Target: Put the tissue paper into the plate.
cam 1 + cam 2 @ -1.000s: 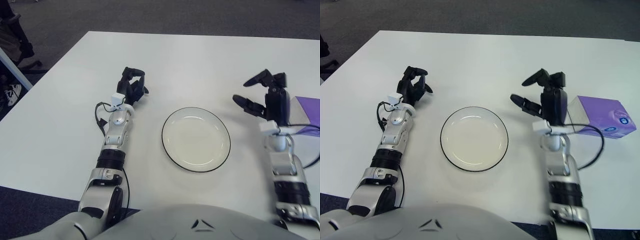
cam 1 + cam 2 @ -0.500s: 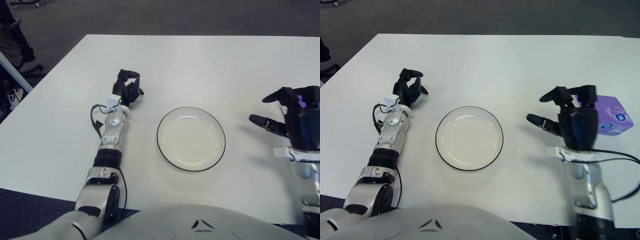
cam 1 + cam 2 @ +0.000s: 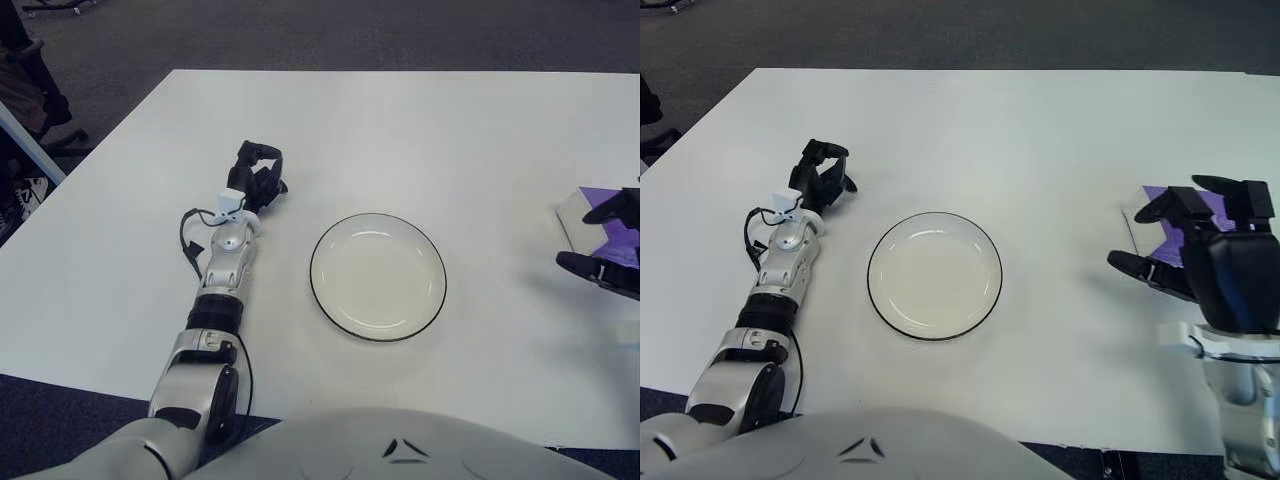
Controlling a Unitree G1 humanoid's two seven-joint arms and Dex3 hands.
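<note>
A purple tissue box lies on the white table at the far right, mostly hidden behind my right hand. My right hand is over the box with its fingers spread on both sides of it, not closed on it. The empty white plate with a black rim sits at the middle of the table, well left of the box. The box's corner also shows in the left eye view. My left hand rests on the table left of the plate, fingers curled, holding nothing.
The white table stretches far behind the plate. Dark carpet lies beyond its far edge. A chair base and a table leg stand off the table's left side. My torso covers the near edge.
My right hand has moved right, away from the plate, and now sits over the tissue box. My left hand has stayed resting in place.
</note>
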